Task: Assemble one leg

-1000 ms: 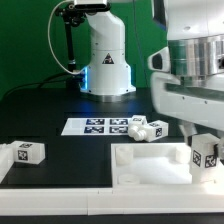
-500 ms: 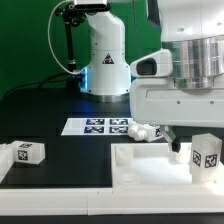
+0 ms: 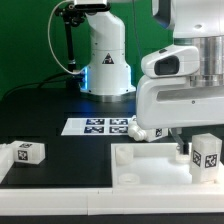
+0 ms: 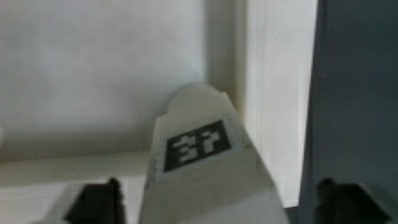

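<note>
Panel (image 3: 150,170), white and flat with a raised rim, fills the near part of the exterior view, and the gripper (image 3: 181,148) hangs low over it, mostly hidden under the bulky white wrist housing. Only one dark fingertip shows below the housing, so this view does not tell how the jaws stand. A tagged white leg (image 3: 206,154) stands upright on the panel just beside the gripper, toward the exterior view's right. Behind the gripper, another leg (image 3: 147,131) lies on the black table (image 3: 60,105), near the marker board (image 3: 100,126). A third leg (image 3: 26,153) lies well apart from the tool, at the exterior view's left edge.

Wrist view: the two dark fingertips (image 4: 102,200) are spread wide, one on each side of a white leg (image 4: 210,165) whose square tag faces the camera. The leg sits between the fingertips with a gap on both sides, so they are not touching it. Pale panel surface (image 4: 89,70) lies behind it.
</note>
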`<state>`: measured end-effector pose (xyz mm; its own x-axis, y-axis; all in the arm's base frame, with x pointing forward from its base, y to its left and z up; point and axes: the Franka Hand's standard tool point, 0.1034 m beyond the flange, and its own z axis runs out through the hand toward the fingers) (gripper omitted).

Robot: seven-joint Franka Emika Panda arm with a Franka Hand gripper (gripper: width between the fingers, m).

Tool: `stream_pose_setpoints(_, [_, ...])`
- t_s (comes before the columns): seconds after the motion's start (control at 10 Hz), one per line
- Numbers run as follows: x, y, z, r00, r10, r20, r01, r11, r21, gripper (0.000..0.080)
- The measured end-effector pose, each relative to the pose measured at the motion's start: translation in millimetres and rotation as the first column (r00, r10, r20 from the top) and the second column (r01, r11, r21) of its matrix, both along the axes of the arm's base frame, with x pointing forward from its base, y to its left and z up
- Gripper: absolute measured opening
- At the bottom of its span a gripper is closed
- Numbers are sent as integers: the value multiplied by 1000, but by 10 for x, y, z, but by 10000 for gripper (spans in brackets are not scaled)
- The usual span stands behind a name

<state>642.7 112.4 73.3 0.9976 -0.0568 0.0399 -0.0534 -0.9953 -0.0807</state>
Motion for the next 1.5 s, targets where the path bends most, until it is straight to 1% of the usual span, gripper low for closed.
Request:
stream_pose_setpoints(0.1, [-1,-4,-2,997,-73,-6,73,997,3,286])
stream_pose_setpoints(0.3, [-2,-15,-7,974,-225,-19,225,974,7,287])
stream_pose_setpoints(0.4, [0,-19,-12,913,-408,-23,408,913,9,287])
stream_pose_setpoints(0.5, [-11,-9,-13,822,-569,-40,569,822,1,287])
stream_pose_setpoints(0.6, [-16,13,-21,662,-746,-71,748,664,-13,287])
stream_pose_setpoints(0.7, [-3,4,-22,451,-886,-103,890,455,-16,287])
stream_pose_setpoints(0.8, [3,-20,-22,317,-939,-136,947,322,-16,287])
stream_pose_setpoints(0.9, [1,-18,-23,255,-956,-143,965,261,-21,287])
stream_pose_setpoints(1.0, [1,-13,-23,237,-961,-144,970,243,-22,287])
stream_pose_setpoints(1.1, [3,-10,-24,212,-966,-145,976,218,-23,396])
stream_pose_setpoints(1.2, [-2,-12,-31,327,-936,-132,943,332,-13,396])
stream_pose_setpoints(1.3, [-21,10,-46,502,-858,-112,863,506,-6,533])
stream_pose_setpoints(1.4, [-26,40,-46,639,-764,-96,767,642,0,625])
stream_pose_setpoints(1.5, [-36,49,-53,743,-663,-91,666,746,7,642])
